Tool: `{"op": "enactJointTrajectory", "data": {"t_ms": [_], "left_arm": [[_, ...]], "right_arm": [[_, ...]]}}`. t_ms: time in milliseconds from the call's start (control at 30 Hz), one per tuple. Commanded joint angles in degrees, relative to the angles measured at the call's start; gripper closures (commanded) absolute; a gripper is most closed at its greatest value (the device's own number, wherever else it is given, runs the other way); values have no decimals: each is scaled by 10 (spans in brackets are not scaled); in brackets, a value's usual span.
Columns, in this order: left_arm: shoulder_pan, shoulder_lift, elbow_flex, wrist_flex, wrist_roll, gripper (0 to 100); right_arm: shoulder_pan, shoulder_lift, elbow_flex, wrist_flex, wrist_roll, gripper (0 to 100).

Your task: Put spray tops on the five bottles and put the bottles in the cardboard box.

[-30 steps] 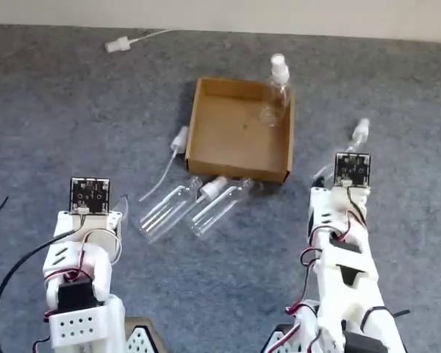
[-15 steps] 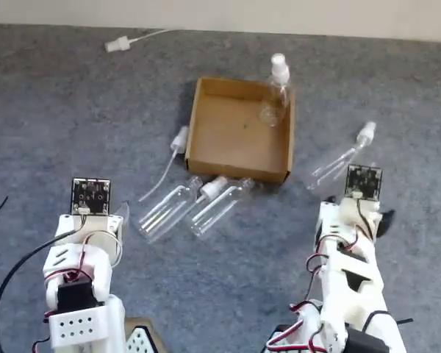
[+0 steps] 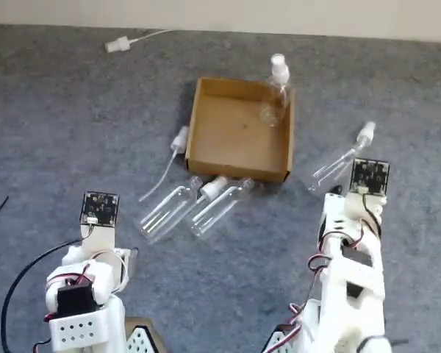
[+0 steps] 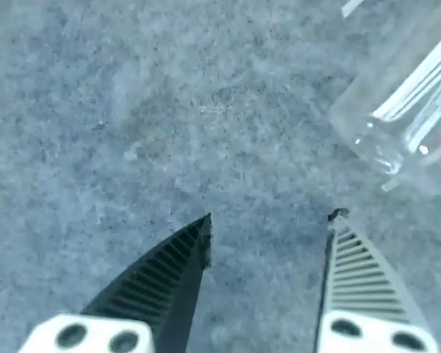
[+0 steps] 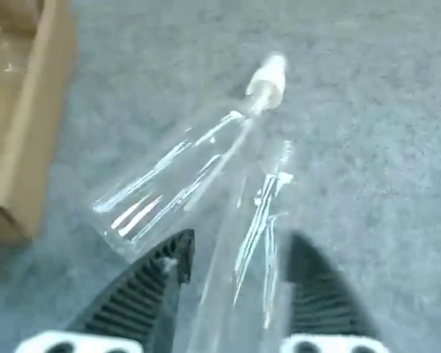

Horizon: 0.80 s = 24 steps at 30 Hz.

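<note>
Grey tabletop carrying a cardboard box, with one topped bottle leaning at its far corner. The left pincer, spread, hangs just beside a lying bottle. The right pincer pinches a clear bottle, near a sprayer bottle lying beside the box.

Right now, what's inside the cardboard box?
One clear bottle with a white spray top, in the box's far right corner. What's under the bottle is covered.
</note>
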Motion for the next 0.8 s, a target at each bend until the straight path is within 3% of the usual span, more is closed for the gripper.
{"op": "enactJointTrajectory", "data": {"t_ms": [0,133,367,600,767], "left_arm": [[0,-12,11,4,4,768],[1,-12,11,4,4,768],[1,-12,11,4,4,768],[1,-12,11,4,4,768],[1,-12,11,4,4,768]], "right_arm": [[-38,-159,-82,262,25,987],[-67,-305,-21,398,30,987],[-63,-535,255,338,26,986],[-46,-570,210,408,29,985],[46,-570,211,426,27,985]]}}
